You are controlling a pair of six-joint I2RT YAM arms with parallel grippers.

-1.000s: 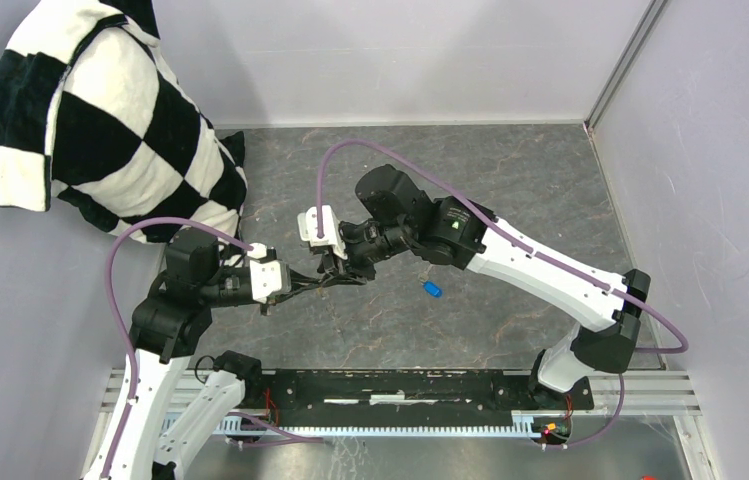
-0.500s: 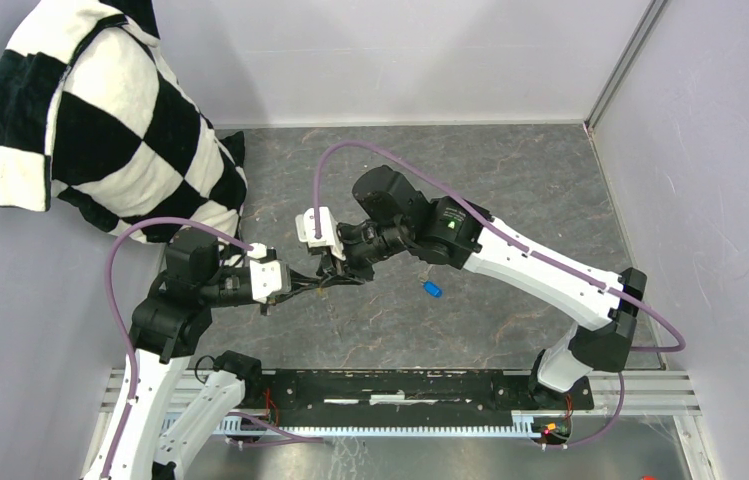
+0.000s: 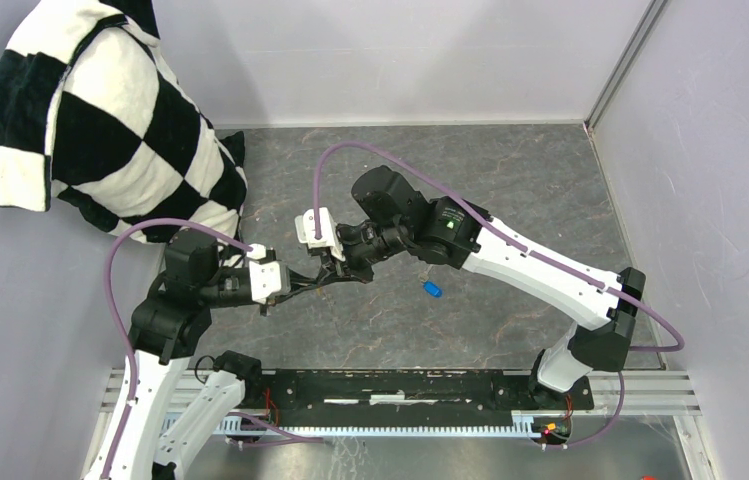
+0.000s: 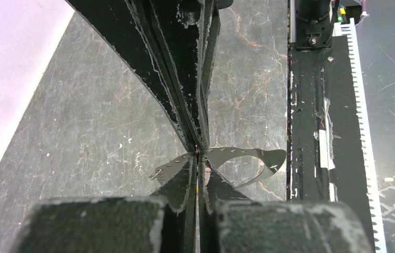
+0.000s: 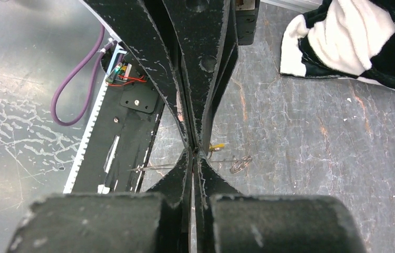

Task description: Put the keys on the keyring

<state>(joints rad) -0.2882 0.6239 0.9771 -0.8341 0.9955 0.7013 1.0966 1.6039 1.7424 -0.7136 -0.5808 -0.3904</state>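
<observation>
2 grippers meet at frame centre: left gripper (image 4: 197, 153) clenched on the keyring (image 4: 237, 157), right gripper (image 5: 195, 151) clamped shut, the yellow key (image 5: 217, 146) peeking beside its tips, grip on it unclear. The blue key (image 3: 432, 289) lies apart, lower right. Best hold the loop steady and feed the key's hole slowly onto the wire end.

Black-and-white checked cloth (image 3: 100, 120) draped at far left, lower edge on grey marbled table (image 3: 510, 170). Black plate (image 3: 400, 385) with white toothed strip (image 3: 400, 430) along near edge. Pale walls (image 3: 400, 50) around.
</observation>
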